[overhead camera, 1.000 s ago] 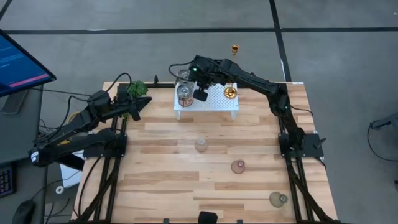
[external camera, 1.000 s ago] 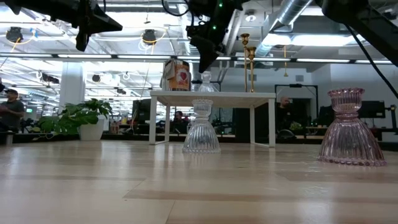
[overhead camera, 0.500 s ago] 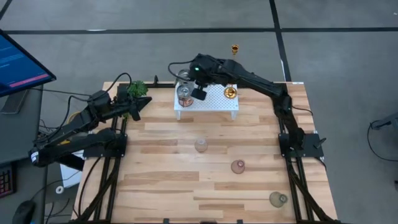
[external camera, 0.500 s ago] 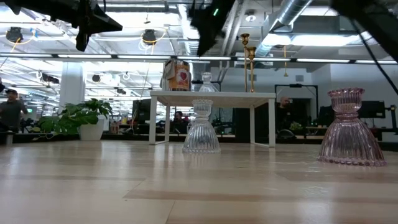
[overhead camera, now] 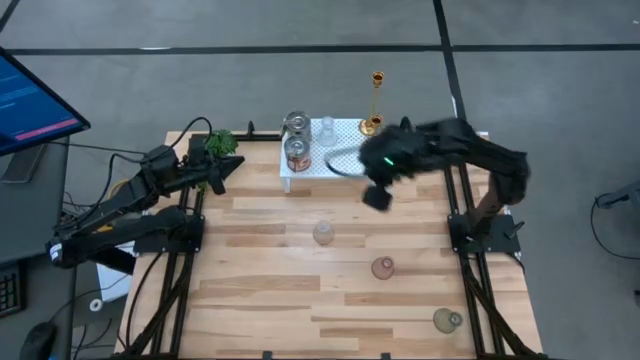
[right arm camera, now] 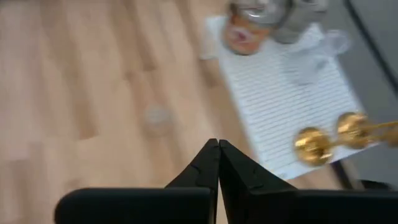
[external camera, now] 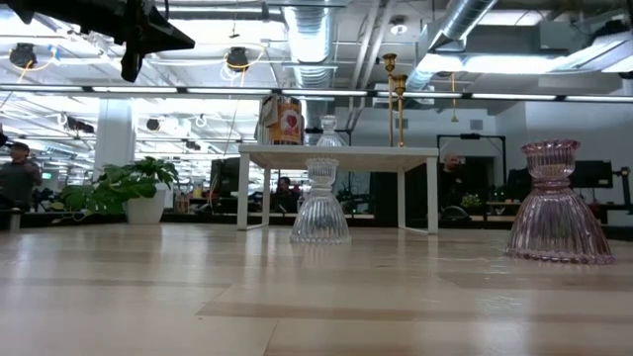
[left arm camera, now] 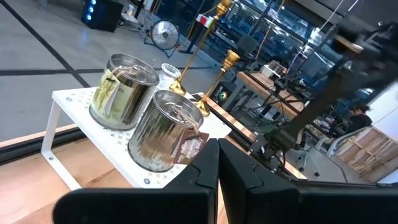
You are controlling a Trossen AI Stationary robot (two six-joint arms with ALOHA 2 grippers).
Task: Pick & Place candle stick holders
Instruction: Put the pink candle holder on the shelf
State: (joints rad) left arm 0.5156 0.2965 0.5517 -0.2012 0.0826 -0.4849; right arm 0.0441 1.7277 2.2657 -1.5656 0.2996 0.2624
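Two gold candle stick holders stand by their round bases on the right end of a white rack (overhead camera: 340, 160). One (right arm camera: 313, 146) is next to the other (right arm camera: 354, 127), and their stems (external camera: 394, 99) rise above the rack. In the high view the tall one (overhead camera: 376, 100) shows, and only the top of the other. My right gripper (overhead camera: 376, 196) hangs shut and empty above the table, just near and right of the rack; in its wrist view the fingertips (right arm camera: 218, 144) meet. My left gripper (overhead camera: 228, 170) stays shut and level at the table's far left, pointing toward the rack (left arm camera: 218, 147).
Two tin cans (overhead camera: 297, 140) and a small clear glass (overhead camera: 327, 130) stand on the rack's left part. Glass vases stand on the table: a clear one (overhead camera: 322, 233), a pink one (overhead camera: 383, 267) and an olive one (overhead camera: 447, 320). A small plant (overhead camera: 220, 143) sits at the far left corner.
My right gripper has swung away from above the rack's left part by the cans, toward the table's right and near side, rising and rolling, still shut and empty. It has left the low view. The things on the rack have stayed in place.
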